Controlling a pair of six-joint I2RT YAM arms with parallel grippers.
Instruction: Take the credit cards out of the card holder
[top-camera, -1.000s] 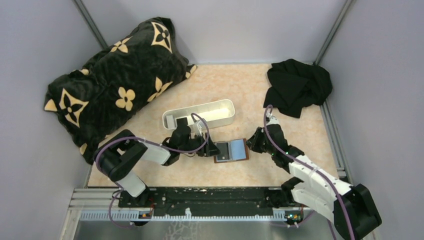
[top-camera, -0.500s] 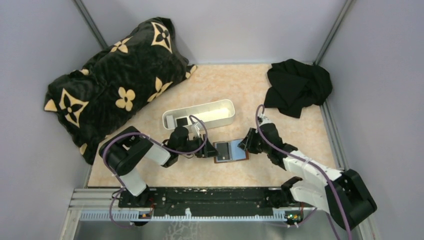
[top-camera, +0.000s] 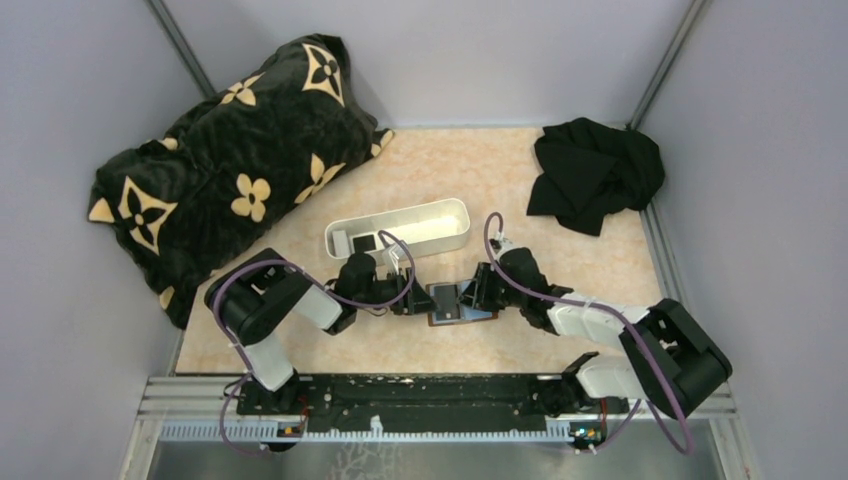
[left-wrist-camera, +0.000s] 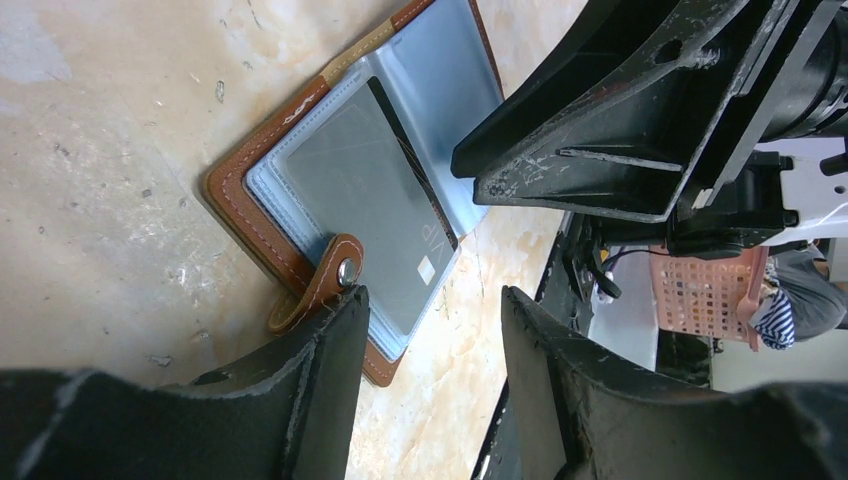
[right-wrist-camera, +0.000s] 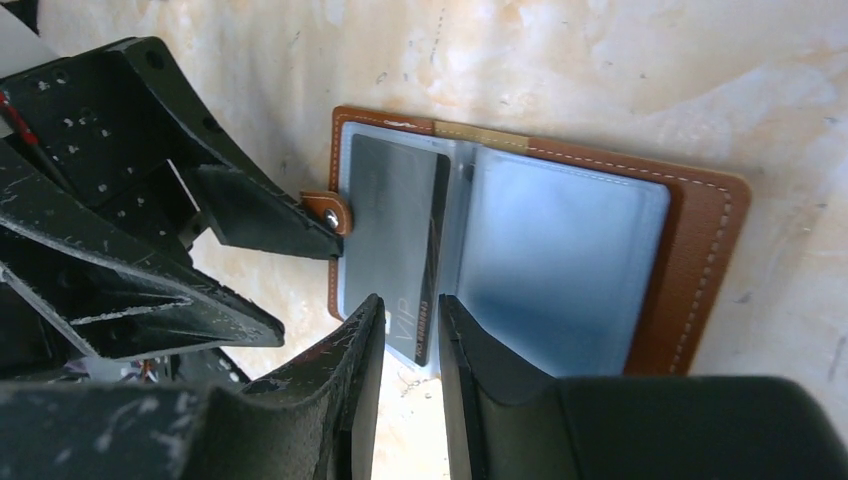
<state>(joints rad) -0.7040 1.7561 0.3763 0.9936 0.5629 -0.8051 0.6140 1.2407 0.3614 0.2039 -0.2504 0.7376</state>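
The card holder (top-camera: 447, 306) lies open on the table between my two grippers, brown leather with blue-grey pockets (right-wrist-camera: 565, 260). One dark grey credit card (right-wrist-camera: 392, 230) marked VIP sits in its left pocket, also seen from the left wrist (left-wrist-camera: 365, 190). My left gripper (left-wrist-camera: 430, 300) is open, and one fingertip (left-wrist-camera: 345, 310) rests on the strap at the holder's edge. My right gripper (right-wrist-camera: 410, 302) hovers over the card's near end with its jaws a narrow gap apart and nothing pinched between them.
A long white tray (top-camera: 440, 228) stands just behind the holder, with something dark in its left end. A black flowered pillow (top-camera: 230, 160) fills the back left. A black cloth (top-camera: 595, 170) lies at the back right.
The right arm has swung left, from beside the holder to over it, and its jaws have gone from shut to slightly apart. The left gripper has stayed at the holder's left edge.
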